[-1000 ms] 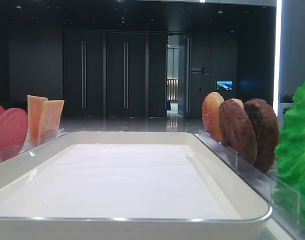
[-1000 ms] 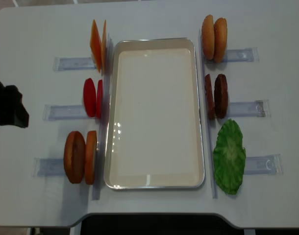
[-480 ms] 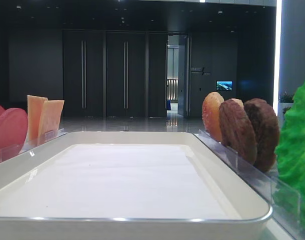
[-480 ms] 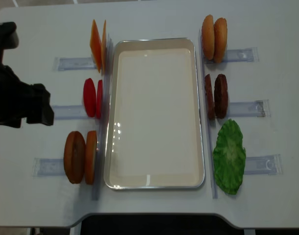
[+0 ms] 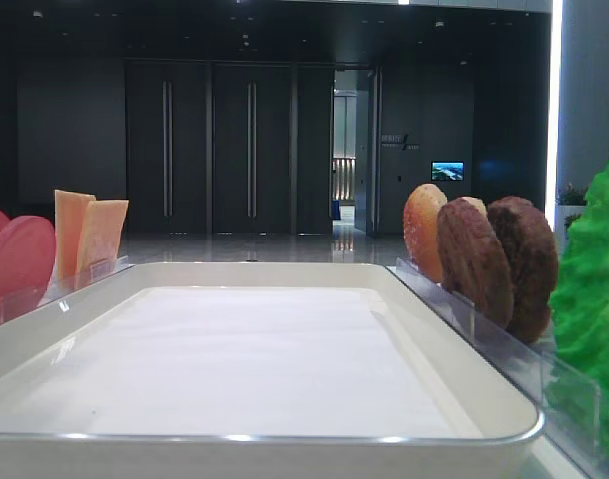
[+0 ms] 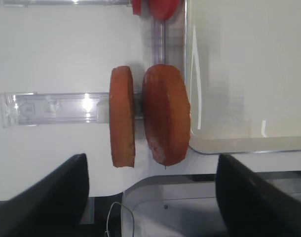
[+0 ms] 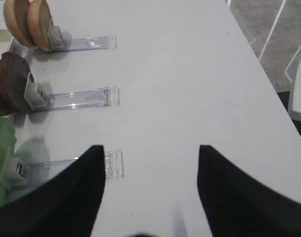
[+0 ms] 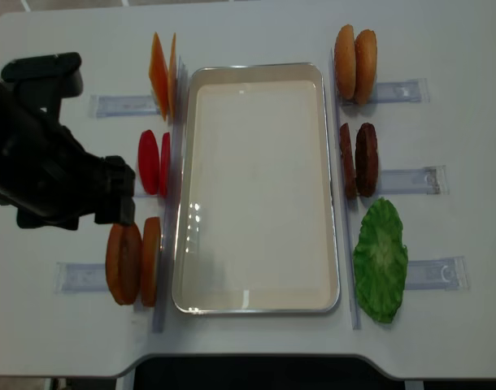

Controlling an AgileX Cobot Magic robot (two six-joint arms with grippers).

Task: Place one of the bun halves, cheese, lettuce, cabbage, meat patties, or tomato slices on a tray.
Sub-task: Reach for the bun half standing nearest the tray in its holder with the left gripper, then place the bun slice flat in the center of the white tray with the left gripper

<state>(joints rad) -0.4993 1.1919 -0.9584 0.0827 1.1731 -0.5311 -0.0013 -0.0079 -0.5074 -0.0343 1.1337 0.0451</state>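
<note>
The white tray (image 8: 256, 302) lies mid-table with nothing in it. Two bun halves (image 8: 132, 262) stand on edge in a clear holder at its front left. My left gripper (image 8: 116, 203) hovers just above them. In the left wrist view the left gripper (image 6: 151, 163) is open wide, its dark fingers (image 6: 52, 197) either side of the two bun halves (image 6: 122, 117). My right gripper (image 7: 151, 148) is open over bare table, right of the lettuce (image 7: 0, 148). Cheese (image 8: 163, 75), tomato slices (image 8: 154, 162), meat patties (image 8: 359, 159), lettuce (image 8: 380, 258) and more bun halves (image 8: 355, 63) stand beside the tray.
Clear plastic holders (image 8: 406, 180) stick out from each food pair toward the table's sides. The table's front edge (image 6: 140, 185) runs close below the left bun halves. In the low exterior view the tray's rim (image 5: 265, 437) fills the foreground, with patties (image 5: 474, 261) on the right.
My left arm has swung in from the table's left edge toward the right and now stands over the front-left bun halves. Its jaws stay open. The food has not moved.
</note>
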